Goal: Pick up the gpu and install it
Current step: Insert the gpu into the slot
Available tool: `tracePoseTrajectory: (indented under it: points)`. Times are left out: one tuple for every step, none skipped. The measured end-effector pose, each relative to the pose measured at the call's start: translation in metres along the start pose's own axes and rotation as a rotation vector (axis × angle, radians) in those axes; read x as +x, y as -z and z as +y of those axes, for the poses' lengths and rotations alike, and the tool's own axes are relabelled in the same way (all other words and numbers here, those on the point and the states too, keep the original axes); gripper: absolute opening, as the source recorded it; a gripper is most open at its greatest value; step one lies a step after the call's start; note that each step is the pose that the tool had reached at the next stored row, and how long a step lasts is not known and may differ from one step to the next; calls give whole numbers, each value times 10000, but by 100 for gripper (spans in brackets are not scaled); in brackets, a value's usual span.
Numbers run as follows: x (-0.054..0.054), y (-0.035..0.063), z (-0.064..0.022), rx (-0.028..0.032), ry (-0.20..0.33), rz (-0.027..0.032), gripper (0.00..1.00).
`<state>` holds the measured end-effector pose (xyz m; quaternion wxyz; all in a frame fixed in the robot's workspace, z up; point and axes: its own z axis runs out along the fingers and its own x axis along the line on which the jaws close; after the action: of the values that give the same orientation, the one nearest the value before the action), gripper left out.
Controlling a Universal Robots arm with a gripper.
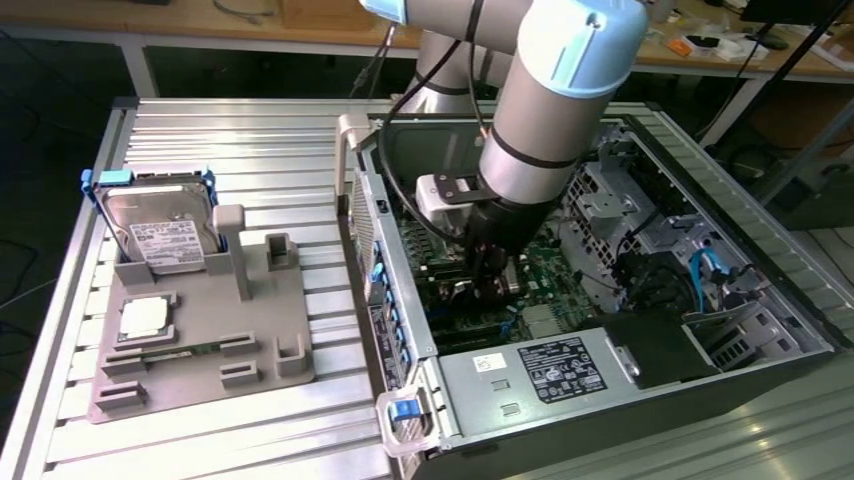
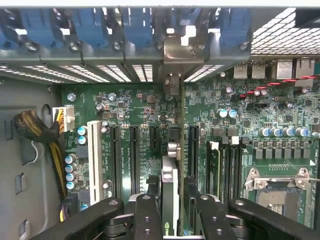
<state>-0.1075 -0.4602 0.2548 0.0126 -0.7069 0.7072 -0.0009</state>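
End effector [image 2: 170, 214] clamped on gpu [image 2: 169, 176], card edge-on just above motherboard [image 2: 125, 107] slots inside open computer case [image 1: 534, 372]; hard drive [image 1: 160, 235] in grey holder [image 1: 200, 350] on worktop [image 1: 240, 140].

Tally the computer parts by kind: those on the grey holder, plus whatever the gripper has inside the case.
hard drive: 1, on the grey holder
processor chip: 1, on the grey holder
memory stick: 1, on the grey holder
gpu: 1, edge-on in the gripper, over the motherboard
Total: 4
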Motion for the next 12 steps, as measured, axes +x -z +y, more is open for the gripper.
tracePoseTrajectory:
  points:
    - [0, 13, 0, 8, 0, 0, 33]
    - [-1, 24, 0, 14, 0, 0, 33]
    - [-1, 36, -1, 21, 0, 1, 33]
    - [-1, 46, -1, 26, 0, -1, 33]
    - [-1, 56, -1, 28, 0, -1, 33]
    - [-1, 66, -1, 31, 1, 1, 33]
    - [-1, 78, -1, 36, 0, 0, 33]
    - [-2, 85, -2, 39, 0, 0, 33]
    - [-2, 96, -2, 43, 1, 1, 33]
    - [-2, 103, -2, 46, 1, 1, 33]
    - [-2, 110, -2, 50, 1, 1, 33]
    - [-2, 118, -2, 54, 1, 1, 33]
